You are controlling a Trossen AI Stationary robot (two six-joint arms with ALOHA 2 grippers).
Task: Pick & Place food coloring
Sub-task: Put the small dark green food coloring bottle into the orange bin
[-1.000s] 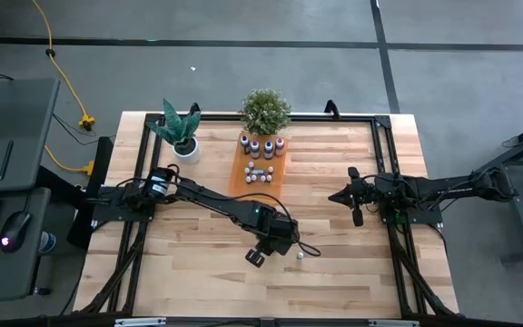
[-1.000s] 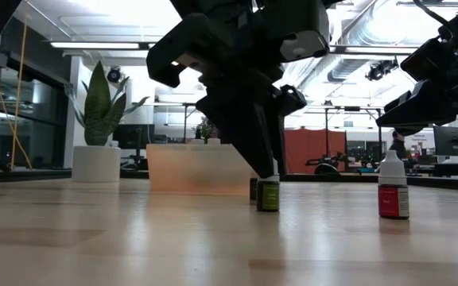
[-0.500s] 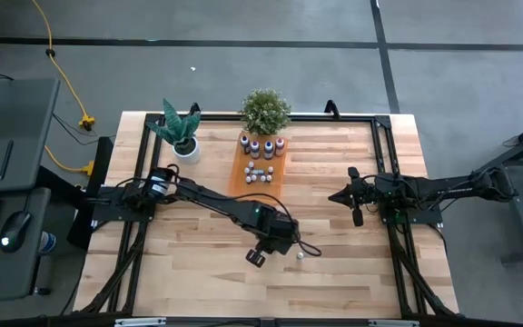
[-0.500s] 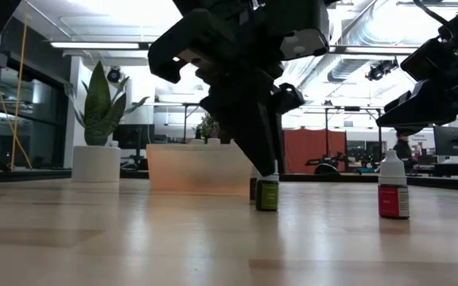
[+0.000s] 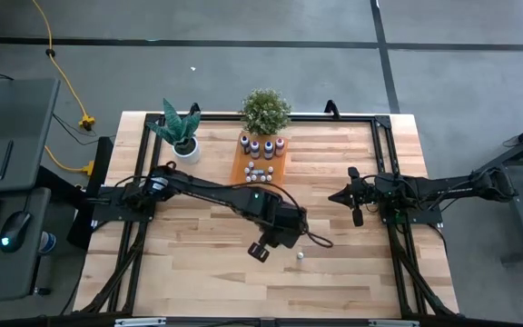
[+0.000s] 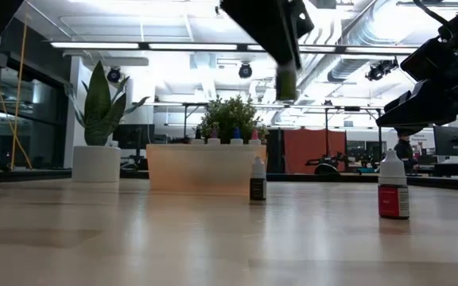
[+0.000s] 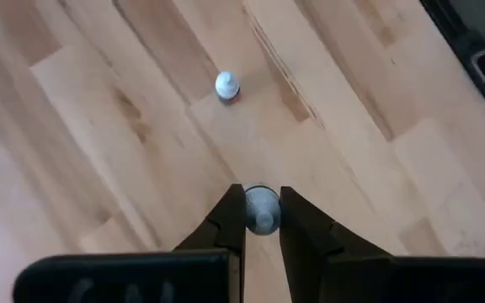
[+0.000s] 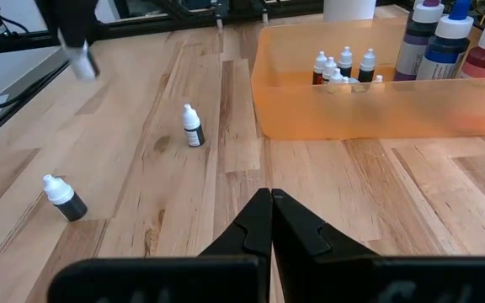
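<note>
The food coloring is a set of tiny white-capped bottles. My left gripper [image 7: 262,199] hangs above the middle of the table, shut on one with a greenish body [image 6: 286,83]. Two more stand loose on their bases on the wood: a red one [image 6: 393,187] and a dark-labelled one [image 6: 257,179]. Several others stand in the orange tray [image 8: 369,101] at the table's far side. My right gripper [image 8: 269,200] waits shut at the right, pointing toward the tray with nothing between its fingers. My left gripper pinches the small bottle between its two fingers at the cap end [image 7: 262,209]. The fingers come from above, slanting down. The bottle is lifted well clear of the table, and its greenish body [image 6: 286,86] shows below the fingertips.
A potted snake plant [image 5: 180,132] and a bushy green plant [image 5: 264,111] stand at the far edge beside the tray. Black frame rails [image 5: 384,154] run along the table's sides. Bare wood lies toward the near edge.
My left gripper has gone straight up with the greenish bottle. The bottle stood on the table a moment ago and now hangs high above it. The other two loose bottles have stayed in place.
</note>
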